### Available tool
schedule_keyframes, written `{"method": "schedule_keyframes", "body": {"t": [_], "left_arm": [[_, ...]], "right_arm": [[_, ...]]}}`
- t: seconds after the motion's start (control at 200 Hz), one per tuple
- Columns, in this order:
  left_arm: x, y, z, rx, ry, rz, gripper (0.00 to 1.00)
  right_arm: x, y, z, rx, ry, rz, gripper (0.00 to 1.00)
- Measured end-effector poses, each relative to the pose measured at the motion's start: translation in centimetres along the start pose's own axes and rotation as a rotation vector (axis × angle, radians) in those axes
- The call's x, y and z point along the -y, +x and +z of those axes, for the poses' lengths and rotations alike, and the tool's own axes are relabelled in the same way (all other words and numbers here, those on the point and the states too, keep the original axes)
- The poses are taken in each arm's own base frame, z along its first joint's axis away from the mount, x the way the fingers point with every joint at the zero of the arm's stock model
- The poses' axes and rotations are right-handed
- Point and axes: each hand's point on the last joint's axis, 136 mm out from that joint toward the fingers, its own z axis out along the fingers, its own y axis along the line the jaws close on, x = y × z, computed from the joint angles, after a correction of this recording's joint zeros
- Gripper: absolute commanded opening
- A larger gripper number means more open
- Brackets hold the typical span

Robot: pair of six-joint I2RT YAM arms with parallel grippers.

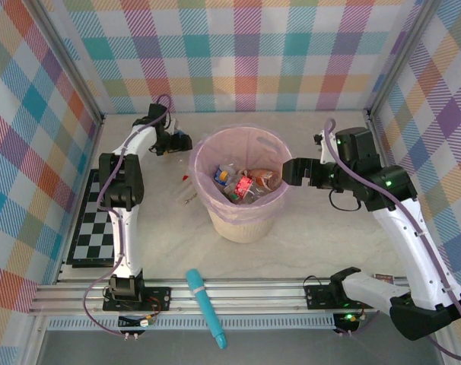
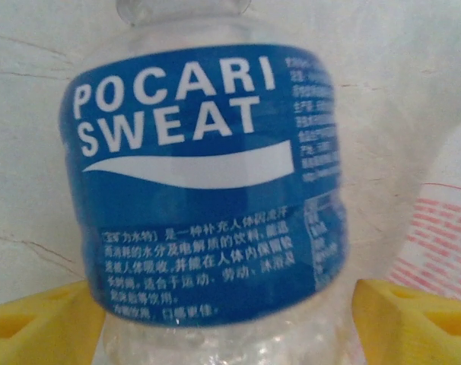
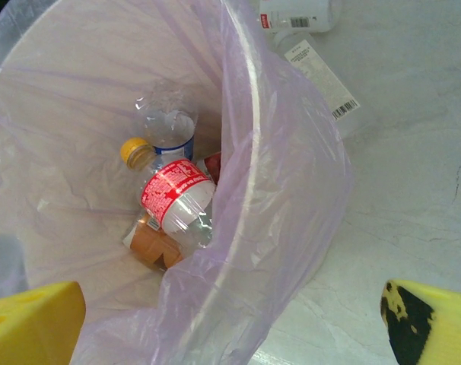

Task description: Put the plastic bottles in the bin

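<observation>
Below, crinkly clear bottles (image 3: 177, 199), round bin (image 1: 238, 228)

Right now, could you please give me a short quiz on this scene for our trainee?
1. True or false: the right gripper is holding something.
2. The bottle between the fingers of the left gripper has which label? A red-white; B blue; C orange-brown.
3. Where does the teal stick lie?
Key: 1 false, its jaws stand open at the rim of the bin. 2 B. 3 Across the near rail.
</observation>
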Motion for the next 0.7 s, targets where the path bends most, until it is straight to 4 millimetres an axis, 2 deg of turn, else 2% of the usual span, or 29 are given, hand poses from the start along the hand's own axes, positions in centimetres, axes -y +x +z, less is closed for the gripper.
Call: {"method": "schedule_keyframes", "body": {"t": [0.17,0.455,0.56,0.625,0.7], "left_arm": [[-0.4,0.1,0.2,0.005,-0.025,-0.025,0.57],[-0.4,0.3,-0.8,0.018,-0.031,-0.032,0.52],[0.0,0.0,-2.6,0.042,-0.027,-0.031,0.47],[0.6,-0.7,-4.7,0.078,-0.020,-0.025,0.42],[1.6,-2.0,-8.2,0.142,-0.009,-0.011,0.38]], "right_arm": [[0.4,0.4,0.4,-0.014,0.008,0.009,0.99],[0.4,0.0,-0.2,0.018,0.015,0.007,0.98],[0.8,-0.2,-0.5,0.032,0.026,0.014,0.98],[1.1,-0.3,-0.5,0.037,0.038,0.023,0.98],[1.4,-0.7,-0.5,0.050,0.045,0.032,0.98]]}}
